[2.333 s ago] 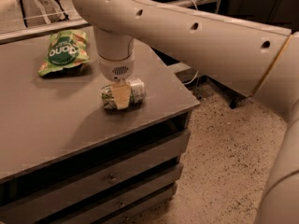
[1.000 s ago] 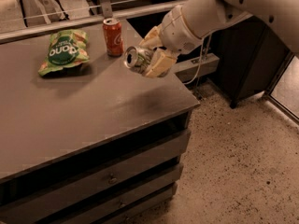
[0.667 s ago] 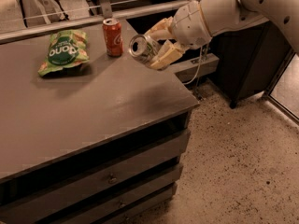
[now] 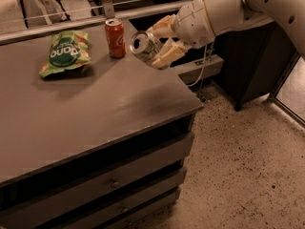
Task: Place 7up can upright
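Observation:
My gripper (image 4: 159,43) is shut on the 7up can (image 4: 144,46), a silver-white can with green print. It holds the can in the air above the right part of the grey table (image 4: 95,109), tilted on its side with the silver top facing left toward the camera. The pale fingers (image 4: 167,55) clamp the can's body from above and below. The white arm reaches in from the upper right.
An orange-red soda can (image 4: 115,37) stands upright at the table's back, just left of the held can. A green chip bag (image 4: 65,51) lies at the back left. The table's right edge drops to a speckled floor (image 4: 248,166). Drawers are below the tabletop.
The gripper lifted the 7up can off the table and swung it up and to the right. The can has turned so its top faces left.

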Controlling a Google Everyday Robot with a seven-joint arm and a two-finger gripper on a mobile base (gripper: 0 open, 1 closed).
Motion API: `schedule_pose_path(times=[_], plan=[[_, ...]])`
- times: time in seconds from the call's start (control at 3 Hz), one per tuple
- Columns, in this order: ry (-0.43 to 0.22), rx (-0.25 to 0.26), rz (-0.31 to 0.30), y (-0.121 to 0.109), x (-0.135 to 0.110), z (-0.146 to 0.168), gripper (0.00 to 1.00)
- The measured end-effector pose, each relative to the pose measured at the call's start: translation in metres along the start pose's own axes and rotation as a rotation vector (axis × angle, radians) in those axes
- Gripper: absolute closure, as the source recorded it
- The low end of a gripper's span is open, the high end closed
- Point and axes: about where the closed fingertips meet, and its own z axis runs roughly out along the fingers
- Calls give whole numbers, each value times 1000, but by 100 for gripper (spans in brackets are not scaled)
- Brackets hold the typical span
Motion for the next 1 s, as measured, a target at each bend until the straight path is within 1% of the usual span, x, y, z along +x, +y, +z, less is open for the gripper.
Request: schedule_pose_path(times=[0.33, 0.67, 1.0], plan=[[-133, -42, 27, 4, -5, 19, 100], [-330, -122, 81, 12, -23, 51, 100], [-397, -176, 141, 20, -28, 62, 100]])
